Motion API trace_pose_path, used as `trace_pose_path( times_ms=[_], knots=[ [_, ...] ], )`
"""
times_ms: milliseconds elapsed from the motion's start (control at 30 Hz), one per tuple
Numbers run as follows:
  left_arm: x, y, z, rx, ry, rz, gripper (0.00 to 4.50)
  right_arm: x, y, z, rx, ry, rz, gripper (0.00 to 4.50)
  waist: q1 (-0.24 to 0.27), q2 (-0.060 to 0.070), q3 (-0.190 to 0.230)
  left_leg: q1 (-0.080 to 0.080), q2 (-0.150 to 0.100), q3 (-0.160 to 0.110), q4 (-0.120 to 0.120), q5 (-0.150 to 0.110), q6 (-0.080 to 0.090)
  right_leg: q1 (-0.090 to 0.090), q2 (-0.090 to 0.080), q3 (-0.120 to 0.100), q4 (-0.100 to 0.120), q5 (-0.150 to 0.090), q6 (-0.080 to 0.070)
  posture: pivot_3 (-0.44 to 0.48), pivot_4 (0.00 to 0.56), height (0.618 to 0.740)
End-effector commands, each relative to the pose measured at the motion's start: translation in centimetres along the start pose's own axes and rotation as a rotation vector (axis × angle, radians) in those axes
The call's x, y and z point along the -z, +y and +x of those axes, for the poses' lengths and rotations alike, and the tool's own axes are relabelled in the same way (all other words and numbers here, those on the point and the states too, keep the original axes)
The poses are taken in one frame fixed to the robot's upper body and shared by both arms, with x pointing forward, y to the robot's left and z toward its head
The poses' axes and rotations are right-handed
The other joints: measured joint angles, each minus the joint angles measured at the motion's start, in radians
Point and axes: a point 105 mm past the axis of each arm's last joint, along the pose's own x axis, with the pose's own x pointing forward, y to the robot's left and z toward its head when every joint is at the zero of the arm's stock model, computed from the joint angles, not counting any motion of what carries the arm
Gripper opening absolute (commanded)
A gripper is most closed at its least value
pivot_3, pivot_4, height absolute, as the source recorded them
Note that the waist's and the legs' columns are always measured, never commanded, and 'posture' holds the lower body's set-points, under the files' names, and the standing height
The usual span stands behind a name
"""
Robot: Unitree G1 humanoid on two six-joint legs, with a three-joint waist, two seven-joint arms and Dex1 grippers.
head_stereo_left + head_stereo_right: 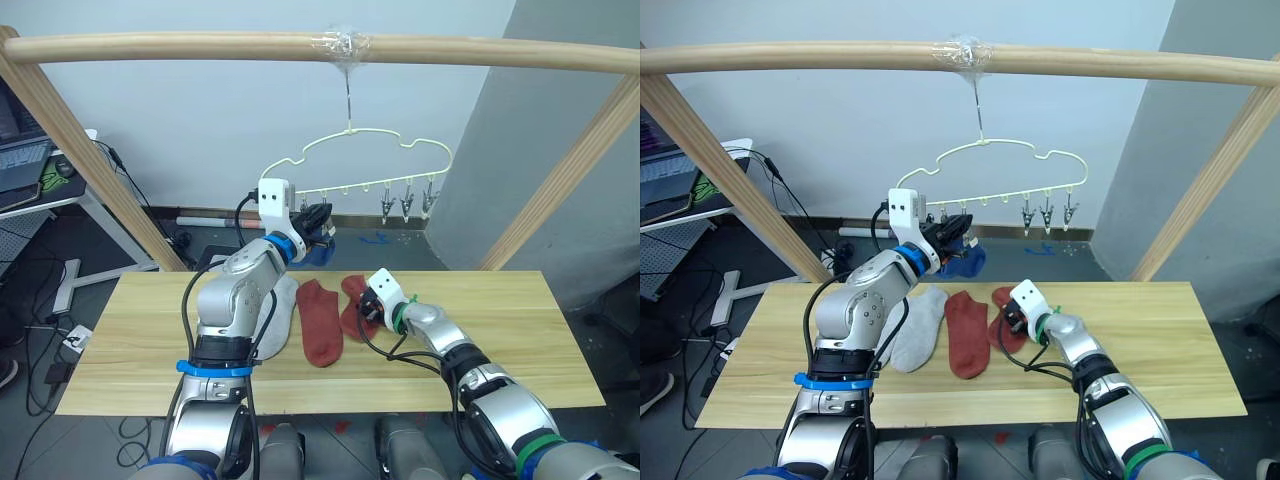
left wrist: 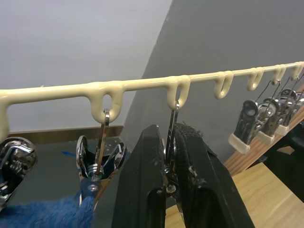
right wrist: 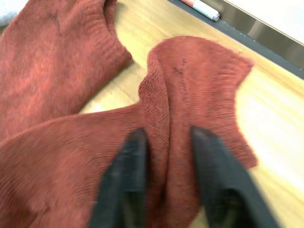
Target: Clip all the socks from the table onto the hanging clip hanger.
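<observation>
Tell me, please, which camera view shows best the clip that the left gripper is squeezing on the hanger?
The left wrist view: there the left gripper pinches the metal clip hanging from the clip hanger, seen close. In both eye views the gripper hides that clip.

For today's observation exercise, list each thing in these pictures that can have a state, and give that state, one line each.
Left gripper: shut on a clip of the clip hanger.
Right gripper: closing on a fold of a rust red sock.
Other rust red sock: flat on the table.
Light grey sock: flat on table.
Blue sock: clipped, hanging.
</observation>
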Motion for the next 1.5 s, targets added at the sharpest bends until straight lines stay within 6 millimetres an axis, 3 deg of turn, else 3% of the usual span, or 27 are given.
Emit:
trace_pose_path(
  times_ms=[33,167,300,400,633,967,1500],
  knots=[
    [0.1,-0.3,-0.1,0.016,0.008,-0.008,0.05,0.7,0.1,-0.8,-0.025,-0.007,-0.024,0.03,0.0,0.0,0.0,0.0,0.0,0.0,0.0,0.0,0.0,0.0,0.0,0.0,0.0,0.0,0.0,0.044,0.159,0.74],
    [0.1,-0.7,-0.2,0.039,0.017,-0.089,0.05,-1.3,0.0,-3.1,-0.044,-0.141,-0.127,0.03,0.0,0.0,0.0,0.0,0.0,0.0,0.0,0.0,0.0,0.0,0.0,0.0,0.0,0.0,0.0,0.04,0.155,0.74],
    [-0.3,-0.4,-0.4,0.069,0.022,-0.344,0.05,-4.8,0.5,-6.6,-0.023,-0.329,-0.117,0.03,-0.005,0.0,0.0,-0.002,0.0,0.0,0.0,0.0,0.0,-0.001,0.0,0.0,-0.001,0.0,0.0,0.034,0.15,0.74],
    [-0.7,-0.1,-0.8,0.105,0.038,-0.463,0.05,-6.5,1.7,-9.2,-0.016,-0.392,-0.28,0.03,-0.008,0.0,0.0,-0.001,0.0,-0.001,0.0,0.0,0.0,-0.001,0.0,-0.001,0.0,0.0,0.0,0.03,0.148,0.74],
    [-1.8,0.0,-1.4,0.182,0.062,-0.635,0.05,-9.1,3.4,-12.5,0.048,-0.506,-0.521,0.03,-0.006,0.0,-0.001,-0.002,0.0,0.0,0.002,0.0,0.0,-0.001,0.0,0.0,-0.001,0.0,0.001,-0.002,0.139,0.74],
    [-1.7,-0.3,-1.1,0.202,0.091,-0.631,0.05,-12.0,3.3,-12.7,0.135,-0.593,-0.56,0.03,-0.006,0.0,-0.001,-0.003,0.0,0.0,0.002,0.0,0.0,-0.001,0.0,0.0,-0.001,0.0,0.0,-0.02,0.135,0.74],
    [-2.0,-1.2,-1.3,0.23,0.063,-0.597,0.05,-12.7,3.7,-11.8,0.114,-0.599,-0.572,0.03,-0.002,0.0,-0.001,-0.003,0.0,0.0,0.002,0.0,0.0,-0.001,0.0,0.0,-0.001,0.0,0.0,-0.002,0.141,0.74]
  ],
)
